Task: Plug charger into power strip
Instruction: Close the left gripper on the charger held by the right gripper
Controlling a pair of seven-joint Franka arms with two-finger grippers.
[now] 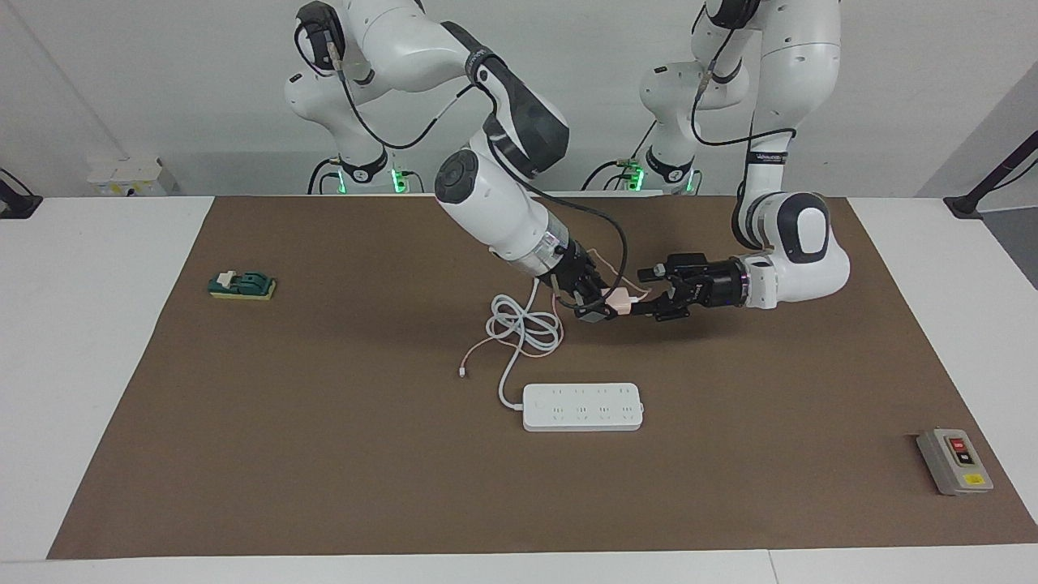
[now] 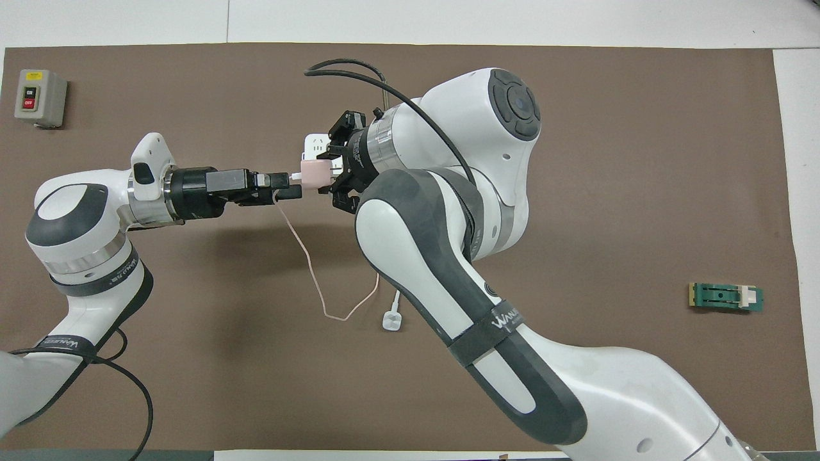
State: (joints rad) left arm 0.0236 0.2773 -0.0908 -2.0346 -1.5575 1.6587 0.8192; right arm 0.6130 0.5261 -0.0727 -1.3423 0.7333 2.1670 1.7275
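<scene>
The pale-pink charger (image 1: 623, 300) (image 2: 315, 171) hangs in the air over the mat, with my right gripper (image 1: 600, 307) (image 2: 331, 173) shut on it. Its thin pink cable (image 2: 309, 259) droops down to the mat. My left gripper (image 1: 649, 294) (image 2: 289, 186) is open and level with the charger, one finger above and one below the cable end. Whether they touch it I cannot tell. The white power strip (image 1: 582, 406) lies flat on the mat, farther from the robots than both grippers. In the overhead view only its end (image 2: 313, 142) shows past the right arm.
The strip's thick white cord (image 1: 523, 328) lies coiled under the right arm, its round plug (image 2: 391, 321) on the mat. A grey button box (image 1: 954, 461) (image 2: 40, 97) sits at the left arm's end. A green block (image 1: 242, 285) (image 2: 726, 297) lies at the right arm's end.
</scene>
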